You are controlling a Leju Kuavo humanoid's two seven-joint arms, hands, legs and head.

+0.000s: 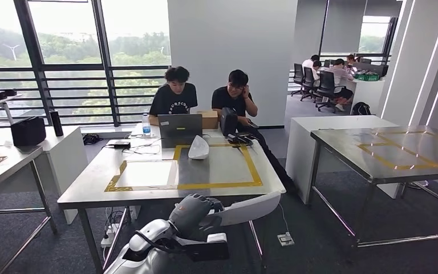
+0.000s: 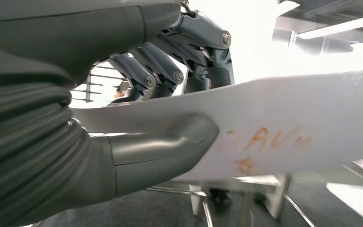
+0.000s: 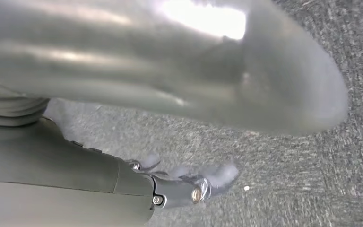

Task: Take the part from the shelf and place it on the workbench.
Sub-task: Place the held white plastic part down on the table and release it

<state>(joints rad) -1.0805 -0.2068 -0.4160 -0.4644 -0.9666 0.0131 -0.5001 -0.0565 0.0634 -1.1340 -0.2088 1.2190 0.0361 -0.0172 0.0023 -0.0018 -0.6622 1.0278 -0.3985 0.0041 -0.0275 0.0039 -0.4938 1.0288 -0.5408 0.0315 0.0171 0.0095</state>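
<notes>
Open office, grey carpet (image 1: 319, 240), big windows (image 1: 63, 57) at the back. Nearest to me: my left hand (image 1: 197, 210) low in the head view, just short of the front edge of the steel workbench (image 1: 91, 194). It's wrapped round one end of the part (image 1: 245, 208), a long flat white panel sticking out to my right. In the left wrist view the thumb (image 2: 170, 144) presses one face and the dark fingers (image 2: 156, 66) curl over the other, so grip looks firm; faint orange scribble on the panel. My right hand (image 3: 189, 94) hangs over the carpet, blurred; thumb and a fingertip look apart w/ nothing between, so I'd call it empty, not clenched.

Step, as I judge it: part is already off the shelf and in transit; placing not yet done. Next move calls for lifting the panel above the table edge, reaching fwd and laying it flat inside the yellow-taped rectangle (image 1: 254, 177), avoiding the white domed object (image 1: 198, 148) already sitting there, then letting go.

Count, near to far: 1 part in hand; 1 workbench w/ 2 taped areas; 1 white domed object; 1 laptop (image 1: 179, 130); 1 water bottle (image 1: 146, 124); 2 people (image 1: 174, 94) seated behind the bench; 1 more steel table (image 1: 388, 151) to the right, also taped; several more people at desks far back, too small to count.
</notes>
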